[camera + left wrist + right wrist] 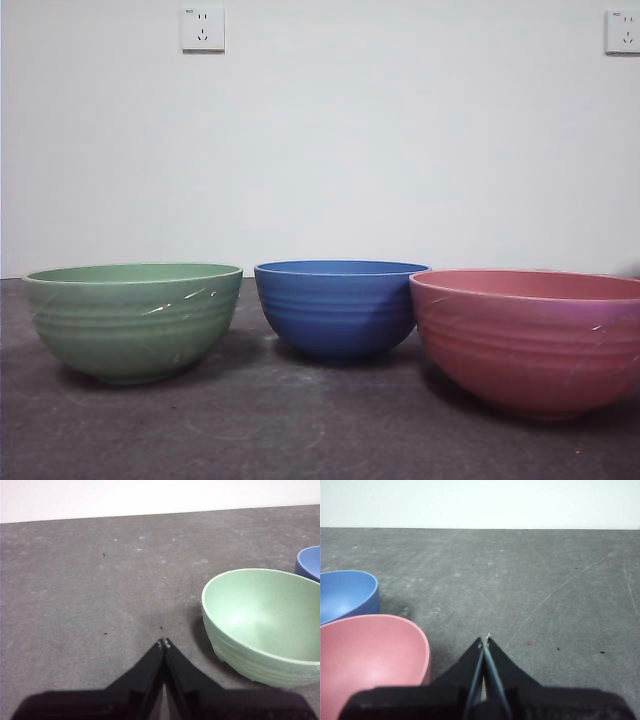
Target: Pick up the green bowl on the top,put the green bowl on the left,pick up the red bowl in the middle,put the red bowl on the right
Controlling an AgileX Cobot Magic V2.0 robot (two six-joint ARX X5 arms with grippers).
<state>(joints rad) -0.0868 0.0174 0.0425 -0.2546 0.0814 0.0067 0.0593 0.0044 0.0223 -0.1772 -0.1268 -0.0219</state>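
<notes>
Matte sage-green ribbed bowl [133,320] left and dull pinkish-red ribbed bowl [530,338] right of the blue ribbed bowl [338,307]; both placements look complete, so left gripper [163,642] and right gripper [485,639], jaws closed and empty, should stay clear.

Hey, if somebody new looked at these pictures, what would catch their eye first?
Three ribbed bowls stand in a row on the dark table: green bowl at the left, blue bowl in the middle, red bowl at the right, nearest the camera. Both grippers, left and right, are shut and empty, beside the outer bowls.
</notes>
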